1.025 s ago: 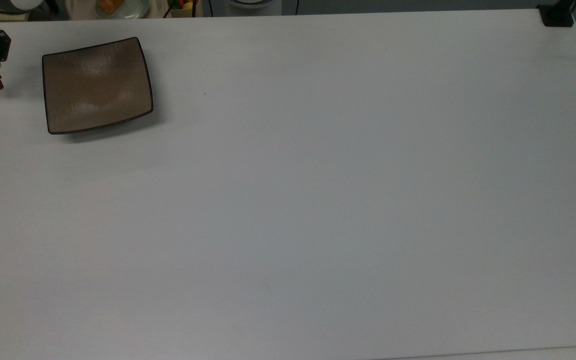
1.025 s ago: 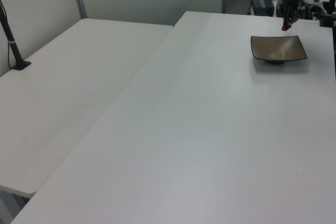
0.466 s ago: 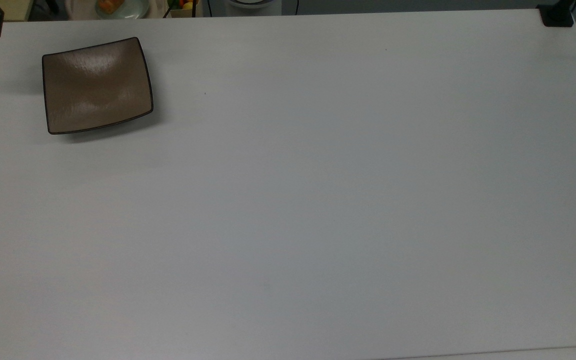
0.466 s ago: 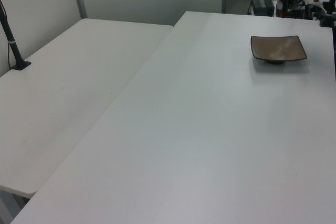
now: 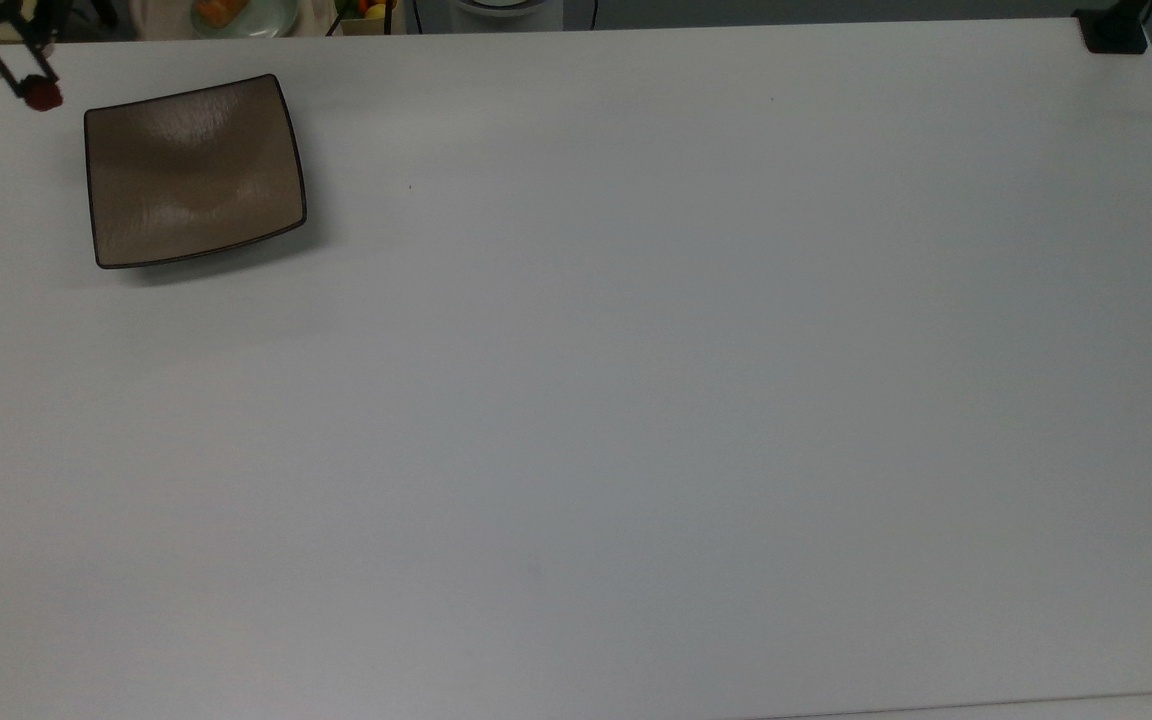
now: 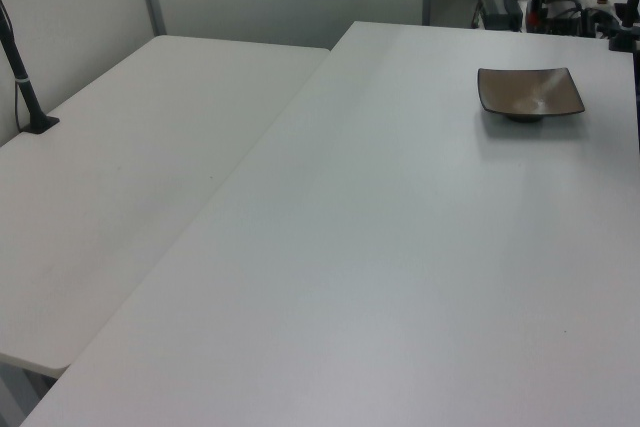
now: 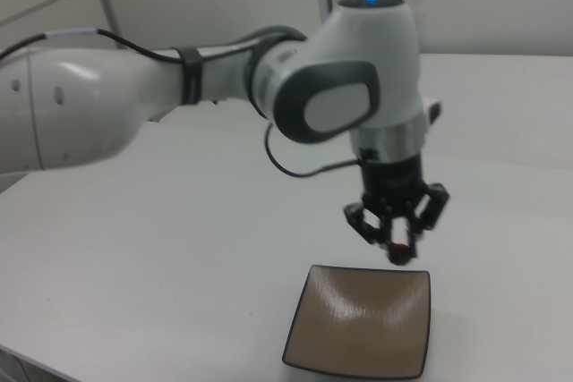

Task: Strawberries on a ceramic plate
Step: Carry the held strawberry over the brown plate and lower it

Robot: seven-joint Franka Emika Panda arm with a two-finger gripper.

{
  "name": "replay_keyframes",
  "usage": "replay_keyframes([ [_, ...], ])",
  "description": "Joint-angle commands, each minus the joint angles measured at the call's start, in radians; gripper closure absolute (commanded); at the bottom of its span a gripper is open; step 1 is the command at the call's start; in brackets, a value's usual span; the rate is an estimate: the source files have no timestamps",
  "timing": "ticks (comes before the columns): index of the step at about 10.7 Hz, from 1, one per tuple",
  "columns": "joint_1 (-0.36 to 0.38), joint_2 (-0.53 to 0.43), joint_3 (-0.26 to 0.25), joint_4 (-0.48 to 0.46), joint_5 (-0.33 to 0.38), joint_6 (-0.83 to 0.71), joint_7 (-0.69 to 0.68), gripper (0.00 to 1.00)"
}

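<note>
Strawberries are represented by one small dark red strawberry (image 5: 41,95), which is clamped between the fingertips of the pincer (image 5: 34,90) and carried clear of the table (image 5: 636,400). It is judged light, soft and easily bruised, and its rounded skin is likely slippery; it is best taken across its broadest part with gentle pressure, as appears to be done now. In the right view the berry (image 7: 400,251) hangs under the pincer (image 7: 397,249), and the ceramic plate (image 7: 358,333) lies just below and beside it, not yet touched. Compared with half a second ago, the pincer has been shifted in the top view from that picture's left edge toward the plate's (image 5: 194,170) near corner, the berry being kept in its grasp.
</note>
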Motion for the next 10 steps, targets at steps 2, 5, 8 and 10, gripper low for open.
replay_keyframes([
  [2, 0.088, -0.062, -0.008, -0.016, 0.013, -0.151, 0.163, 1.0],
  [5, 0.149, -0.05, -0.008, -0.032, 0.011, -0.189, 0.366, 1.0],
  [8, 0.153, -0.021, -0.008, -0.067, 0.011, -0.189, 0.438, 1.0],
  [10, 0.147, 0.005, -0.01, -0.093, 0.01, -0.174, 0.439, 1.0],
])
